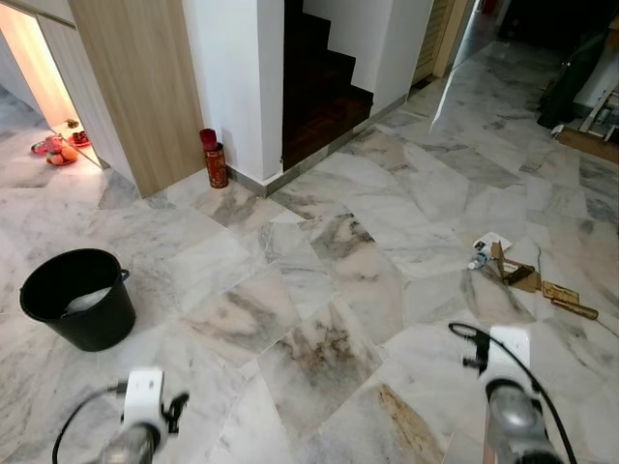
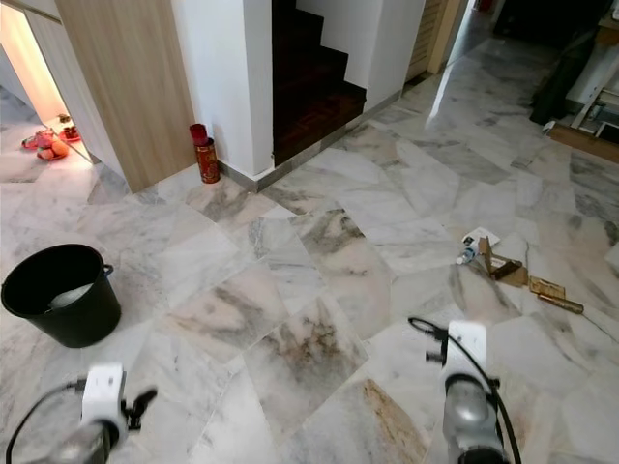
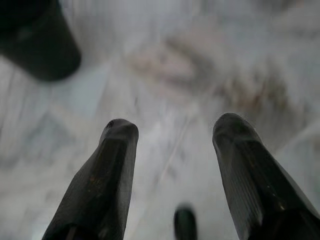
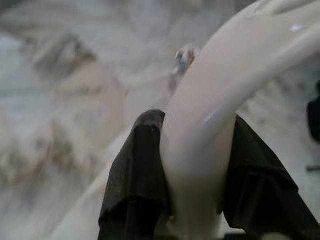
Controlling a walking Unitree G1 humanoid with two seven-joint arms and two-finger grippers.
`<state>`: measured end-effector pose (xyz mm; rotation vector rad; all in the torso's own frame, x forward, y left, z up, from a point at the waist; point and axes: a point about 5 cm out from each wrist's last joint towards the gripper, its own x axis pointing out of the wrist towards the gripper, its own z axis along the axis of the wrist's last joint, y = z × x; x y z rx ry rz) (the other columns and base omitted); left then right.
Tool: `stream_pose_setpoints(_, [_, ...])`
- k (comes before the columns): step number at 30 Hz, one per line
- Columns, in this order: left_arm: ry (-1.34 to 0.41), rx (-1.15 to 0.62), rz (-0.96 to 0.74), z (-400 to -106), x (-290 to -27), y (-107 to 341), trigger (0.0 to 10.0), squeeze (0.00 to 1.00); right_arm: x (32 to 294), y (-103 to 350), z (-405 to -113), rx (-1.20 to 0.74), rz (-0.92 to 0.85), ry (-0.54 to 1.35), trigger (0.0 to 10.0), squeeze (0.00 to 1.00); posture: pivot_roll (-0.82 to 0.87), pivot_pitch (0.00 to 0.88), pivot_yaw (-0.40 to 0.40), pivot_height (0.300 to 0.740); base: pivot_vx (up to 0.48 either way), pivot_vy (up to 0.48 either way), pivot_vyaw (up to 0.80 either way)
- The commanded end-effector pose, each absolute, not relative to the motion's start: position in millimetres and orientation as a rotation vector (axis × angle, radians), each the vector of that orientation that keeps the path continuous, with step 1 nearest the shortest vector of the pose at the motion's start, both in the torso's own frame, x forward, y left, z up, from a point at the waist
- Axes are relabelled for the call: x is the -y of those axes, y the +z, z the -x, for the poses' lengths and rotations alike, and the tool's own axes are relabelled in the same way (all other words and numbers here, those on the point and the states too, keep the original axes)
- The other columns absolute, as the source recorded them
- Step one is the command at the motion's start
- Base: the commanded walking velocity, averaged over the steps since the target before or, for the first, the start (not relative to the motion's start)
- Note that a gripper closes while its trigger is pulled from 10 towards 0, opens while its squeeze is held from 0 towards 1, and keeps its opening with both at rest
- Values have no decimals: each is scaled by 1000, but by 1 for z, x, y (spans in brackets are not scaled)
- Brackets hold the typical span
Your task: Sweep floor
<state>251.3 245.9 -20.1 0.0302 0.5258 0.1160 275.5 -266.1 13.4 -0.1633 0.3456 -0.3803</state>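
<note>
The right hand (image 4: 192, 165) was clamped on a cream-white curved handle (image 4: 225, 95), low over the marble floor (image 1: 319, 290). Scraps of litter (image 1: 517, 275) lay on the floor to the right. A black bucket (image 1: 82, 300) stood at the near left, a red canister (image 1: 216, 164) by the white wall corner beside dark stairs (image 1: 319, 87). In the left wrist view the left hand (image 3: 172, 135) was spread wide and empty above the floor.

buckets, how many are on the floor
1. A black bucket stands on the marble floor to the robot's left, ahead of the left claw. Others may sit beyond the pictures' edges.
</note>
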Motion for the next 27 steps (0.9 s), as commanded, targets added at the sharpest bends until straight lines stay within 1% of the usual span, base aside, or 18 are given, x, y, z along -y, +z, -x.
stream_pose_setpoints(1, [112, -501, -24, -254, -247, -16, 10000, 0, 271, 35, -290, -231, 175, -401, 10000, 0, 8, 0, -57, 740, 0, 0, 0])
stream_pose_setpoints(3, [97, -428, -24, -267, -244, -4, 10000, 0, 279, 51, -297, -168, 263, -408, 10000, 0, 8, 0, -57, 740, 0, 0, 0])
stream_pose_setpoints(4, [97, -428, -24, -267, -244, -4, 10000, 0, 279, 51, -297, -168, 263, -408, 10000, 0, 8, 0, -57, 740, 0, 0, 0])
stream_pose_setpoints(5, [92, -370, -20, -275, -239, 5, 10000, 0, 283, 58, -299, -136, 261, -418, 10000, 0, 6, 0, -58, 740, 0, 0, 0])
stream_pose_setpoints(7, [86, -316, -16, -282, -232, 14, 10000, 0, 286, 64, -301, -106, 243, -426, 10000, 0, 6, 0, -58, 740, 0, 0, 0])
stream_pose_setpoints(9, [80, -294, -17, -284, -228, 18, 10000, 0, 286, 64, -302, -101, 225, -426, 10000, 0, -2, 0, -57, 740, 0, 0, 0])
stream_pose_setpoints(13, [60, -235, -9, -288, -219, 28, 10000, 0, 277, 55, -299, -122, 138, -424, 10000, 0, -2, 0, -57, 740, 0, 0, 0])
stream_pose_setpoints(17, [8, -142, 16, -296, -205, 47, 10000, 0, 264, 39, -293, -148, -45, -451, 10000, 0, 11, 0, -57, 740, 0, 0, 0])
stream_pose_setpoints(20, [-16, -109, 21, -299, -195, 57, 10000, 0, 256, 36, -293, -127, -148, -445, 10000, 0, 21, 0, -61, 740, 0, 0, 0])
stream_pose_setpoints(24, [-38, -108, 31, -298, -187, 59, 10000, 0, 250, 39, -296, -103, -148, -419, 10000, 0, 18, 0, -59, 740, 0, 0, 0])
stream_pose_setpoints(27, [-62, -117, 25, -296, -182, 57, 10000, 0, 249, 40, -298, -93, -199, -425, 10000, 0, 18, 0, -60, 740, 0, 0, 0])
